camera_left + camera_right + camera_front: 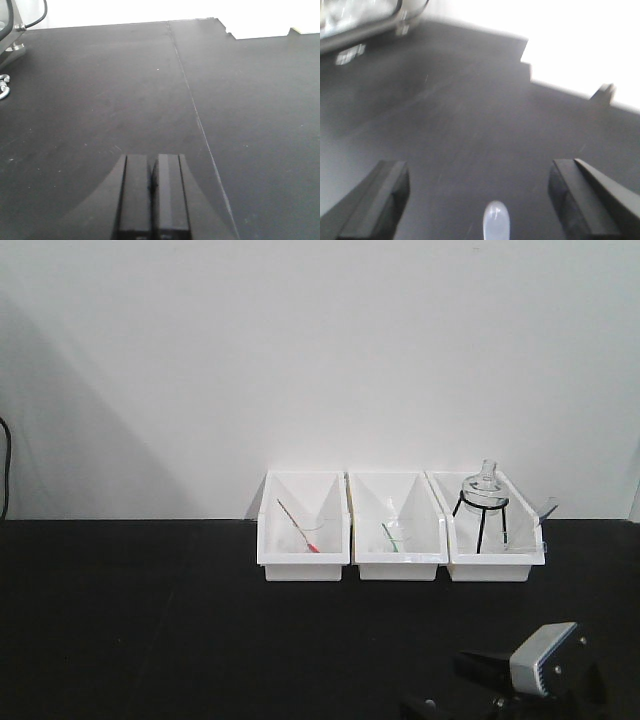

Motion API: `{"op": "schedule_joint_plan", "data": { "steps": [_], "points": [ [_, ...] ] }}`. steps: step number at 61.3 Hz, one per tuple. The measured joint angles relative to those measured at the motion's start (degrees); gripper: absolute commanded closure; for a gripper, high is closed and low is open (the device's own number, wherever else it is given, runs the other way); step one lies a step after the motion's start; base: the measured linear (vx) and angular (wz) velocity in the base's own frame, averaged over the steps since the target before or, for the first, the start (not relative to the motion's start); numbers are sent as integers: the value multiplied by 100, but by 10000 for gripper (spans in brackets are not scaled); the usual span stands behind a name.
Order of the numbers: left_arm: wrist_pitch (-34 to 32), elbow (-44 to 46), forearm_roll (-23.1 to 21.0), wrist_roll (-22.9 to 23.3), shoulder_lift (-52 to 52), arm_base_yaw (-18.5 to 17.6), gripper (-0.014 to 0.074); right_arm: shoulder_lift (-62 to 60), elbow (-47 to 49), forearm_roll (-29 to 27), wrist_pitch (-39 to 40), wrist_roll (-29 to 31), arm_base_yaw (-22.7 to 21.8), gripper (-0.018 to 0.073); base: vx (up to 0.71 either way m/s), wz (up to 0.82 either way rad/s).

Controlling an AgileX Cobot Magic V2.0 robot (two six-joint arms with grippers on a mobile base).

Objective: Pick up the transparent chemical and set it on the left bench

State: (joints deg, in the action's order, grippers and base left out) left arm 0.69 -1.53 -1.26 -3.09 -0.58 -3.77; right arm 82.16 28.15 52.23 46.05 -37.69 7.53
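Retreat step, I judge: the right gripper, jaws apart and empty, is backing away from the transparent chemical, at the front of the table; left gripper together.

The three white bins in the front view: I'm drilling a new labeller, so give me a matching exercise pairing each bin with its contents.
Things:
1. left bin
2. middle bin
3. right bin

Contents:
A. round flask on a black tripod
B. red stick
C. green stick

Pairs: 1-B, 2-C, 3-A
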Motion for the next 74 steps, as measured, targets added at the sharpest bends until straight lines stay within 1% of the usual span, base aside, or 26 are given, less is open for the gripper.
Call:
{"op": "schedule_joint_plan", "data": {
  "steps": [3,6,14,15,21,27,32,43,65,70,74],
  "points": [
    [0,0,0,0,0,0,600,-246,0,-138,-174,0,0,128,0,0],
    [0,0,0,0,0,0,600,-490,0,-239,-386,0,0,218,0,0],
    [0,0,0,0,0,0,600,-1454,0,-391,-1417,-54,0,442,0,0],
    [0,0,0,0,0,0,600,-2209,0,-415,-2269,-369,0,573,0,0],
    [0,0,0,0,0,0,600,-2847,0,-442,-3046,-732,0,569,0,0],
    [0,0,0,0,0,0,600,-3344,0,-469,-3606,-809,0,568,0,0],
    [0,0,0,0,0,0,600,-3617,-6,-480,-3826,-844,0,567,0,0],
    [0,0,0,0,0,0,600,-3986,-10,-500,-3898,-864,0,567,0,0],
    [0,0,0,0,0,0,600,-4035,-10,-523,-3903,-864,0,567,0,0],
    [0,0,0,0,0,0,600,-4035,-10,-818,-3955,-858,0,567,0,0],
    [0,0,0,0,0,0,600,-4063,-10,-1463,-4151,-644,0,567,0,0]
  ]
}}
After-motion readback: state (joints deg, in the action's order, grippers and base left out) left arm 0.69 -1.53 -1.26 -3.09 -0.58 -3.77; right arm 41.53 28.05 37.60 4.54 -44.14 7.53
